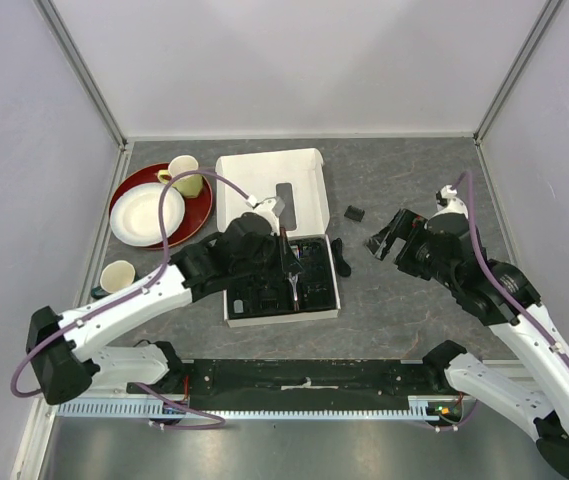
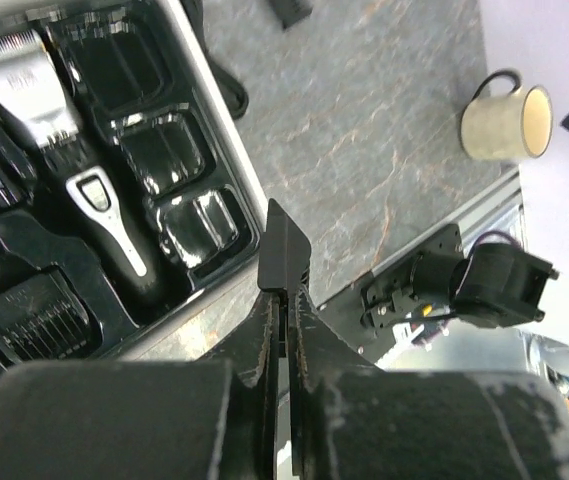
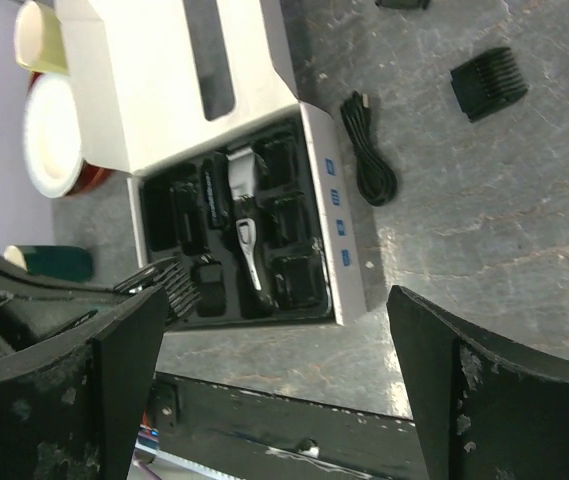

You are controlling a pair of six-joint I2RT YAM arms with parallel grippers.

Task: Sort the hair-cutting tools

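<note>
The black-and-silver clipper (image 2: 104, 215) (image 3: 244, 235) lies in the black moulded tray (image 1: 309, 302) of the white box. A toothed comb attachment (image 2: 34, 315) sits in a slot beside it. My left gripper (image 1: 291, 275) (image 2: 284, 245) hovers over the tray, shut on a black toothed comb attachment. The coiled cord (image 1: 341, 257) (image 3: 369, 150) lies on the table right of the box. Loose comb attachments (image 1: 355, 213) (image 3: 482, 82) rest beyond it. My right gripper (image 1: 389, 233) (image 3: 279, 295) hangs wide open right of the cord. No brush is visible.
The box's white lid (image 1: 264, 180) stands open at the back. A red plate (image 1: 124, 190) bearing a white plate (image 1: 147, 213) and a yellow mug (image 1: 186, 180) sits far left. A cream cup (image 1: 117, 275) (image 2: 504, 122) stands nearer. A black rail (image 1: 304, 380) runs along the near edge.
</note>
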